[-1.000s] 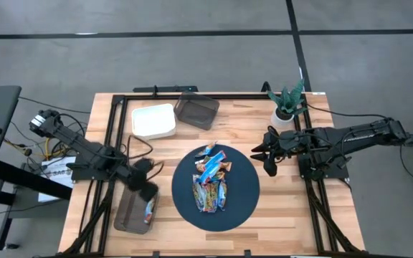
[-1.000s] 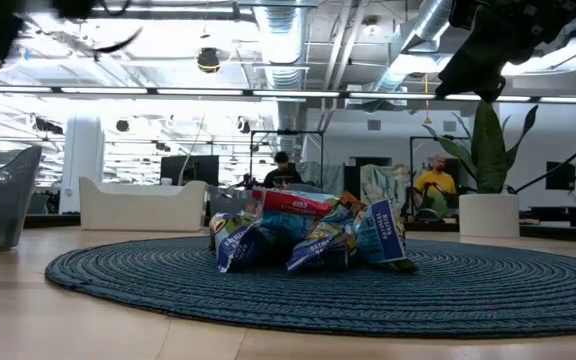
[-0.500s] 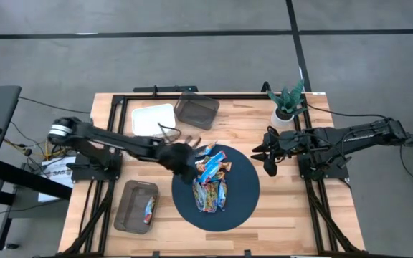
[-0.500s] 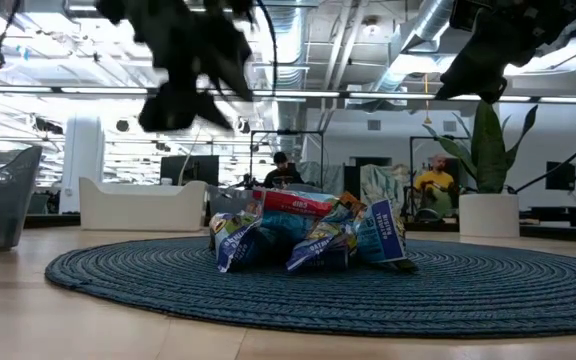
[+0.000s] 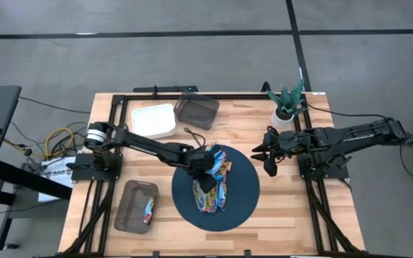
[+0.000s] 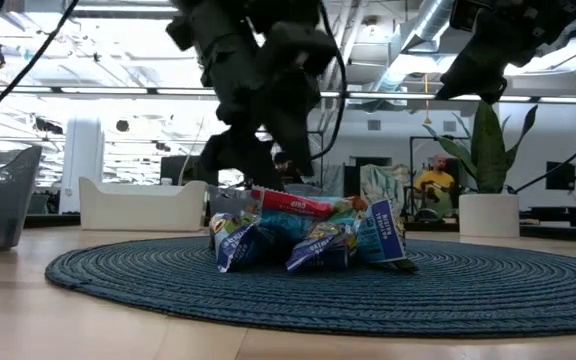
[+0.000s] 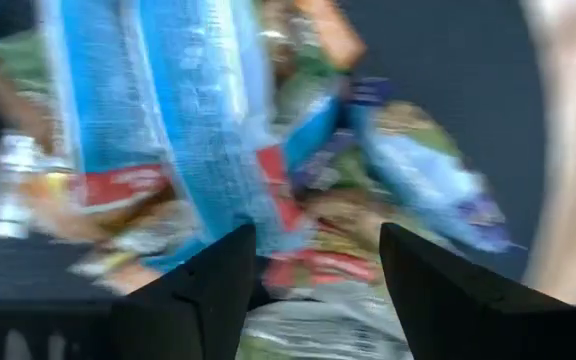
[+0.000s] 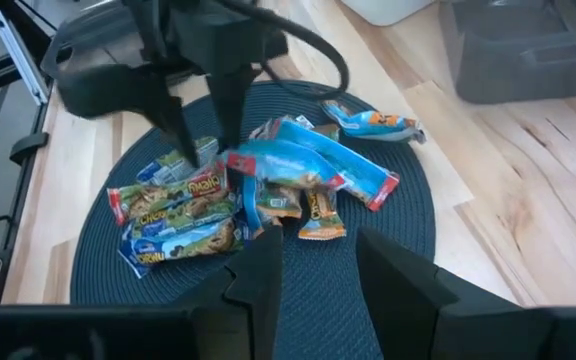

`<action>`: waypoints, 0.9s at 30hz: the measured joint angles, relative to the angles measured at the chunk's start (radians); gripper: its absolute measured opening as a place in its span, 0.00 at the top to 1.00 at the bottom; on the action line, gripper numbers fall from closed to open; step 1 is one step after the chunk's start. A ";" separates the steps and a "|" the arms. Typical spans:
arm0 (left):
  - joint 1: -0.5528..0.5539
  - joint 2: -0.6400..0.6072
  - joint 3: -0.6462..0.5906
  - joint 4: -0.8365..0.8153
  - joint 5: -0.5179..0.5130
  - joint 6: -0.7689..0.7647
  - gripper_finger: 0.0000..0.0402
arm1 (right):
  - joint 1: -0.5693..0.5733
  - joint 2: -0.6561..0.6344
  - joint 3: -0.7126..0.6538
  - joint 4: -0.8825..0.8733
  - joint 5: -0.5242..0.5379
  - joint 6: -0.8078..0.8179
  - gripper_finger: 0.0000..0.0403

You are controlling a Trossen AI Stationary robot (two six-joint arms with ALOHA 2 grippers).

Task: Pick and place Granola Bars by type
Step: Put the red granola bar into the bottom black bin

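Several granola bars lie in a heap (image 5: 210,183) on a round dark blue woven mat (image 5: 242,204); the heap also shows in the low view (image 6: 308,230). A long blue-wrapped bar (image 8: 308,165) lies on top. My left gripper (image 5: 205,174) is open and points down over the heap's left part (image 8: 203,145), its fingers on either side of blue and green wrappers (image 7: 315,235). My right gripper (image 5: 267,156) is open and empty above the mat's right edge (image 8: 318,250). My left gripper has its open fingertips (image 8: 181,145) down at the top of the heap, coming from above. I cannot tell whether they touch a wrapper.
A clear grey bin (image 5: 136,206) at the near left holds one bar (image 5: 149,210). A white tray (image 5: 153,120) and a dark bin (image 5: 196,110) stand at the far side. A potted plant (image 5: 288,104) stands at the far right.
My left gripper has swung from over the near-left bin toward the table's right, out over the mat, and has come down onto the heap of bars. The heap has kept its place.
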 joint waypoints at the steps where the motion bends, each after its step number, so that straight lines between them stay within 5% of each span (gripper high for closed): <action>1: 0.000 0.012 0.027 -0.049 -0.028 0.017 0.48 | 0.000 0.000 0.000 0.000 0.000 0.000 0.70; 18: 0.003 0.039 0.105 -0.152 -0.211 0.049 0.48 | 0.000 0.000 0.000 0.003 0.001 0.000 0.70; 27: 0.011 0.107 0.106 -0.125 -0.136 0.048 0.48 | 0.000 0.000 0.000 0.001 0.002 -0.001 0.70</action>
